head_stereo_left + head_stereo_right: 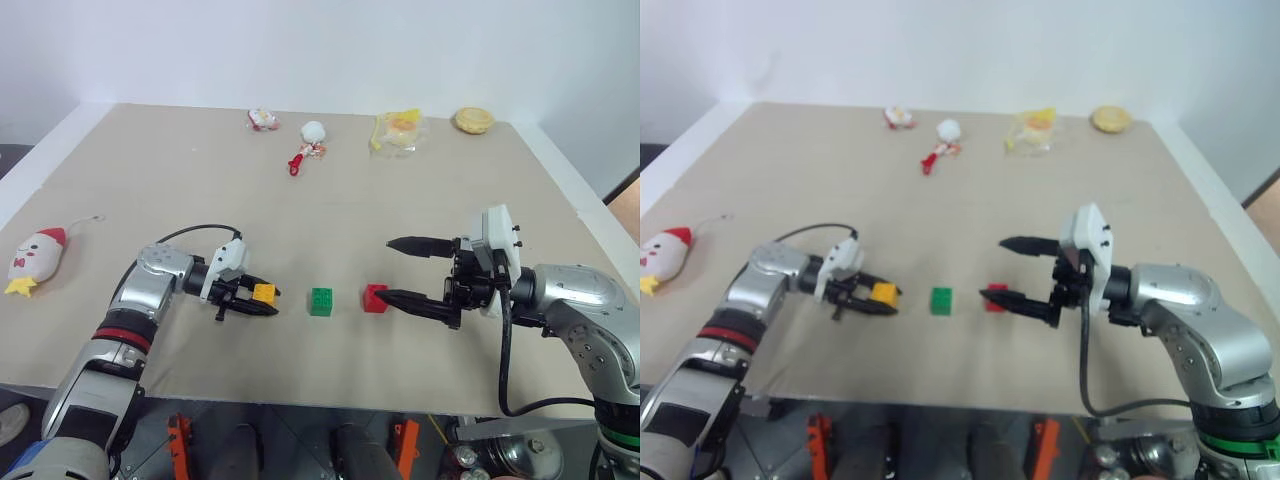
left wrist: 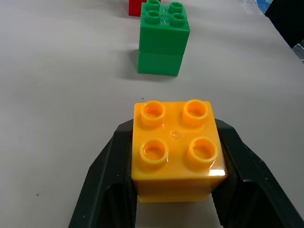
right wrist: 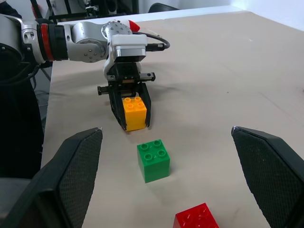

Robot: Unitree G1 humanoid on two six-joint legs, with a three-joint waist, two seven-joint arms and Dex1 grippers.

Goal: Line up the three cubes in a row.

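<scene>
A white plush toy (image 1: 36,257) lies at the table's (image 1: 150,170) left edge; small trinkets (image 1: 312,135) line its far side.

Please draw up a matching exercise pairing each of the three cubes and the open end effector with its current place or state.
Things:
1. yellow cube
2. green cube
3. red cube
4. right end effector

States:
A. middle of the three, standing free
B. fingers spread wide, holding nothing
C. clamped in the left end effector
D. nearest the right end effector's lower finger

Pairs: 1-C, 2-A, 3-D, 4-B
</scene>
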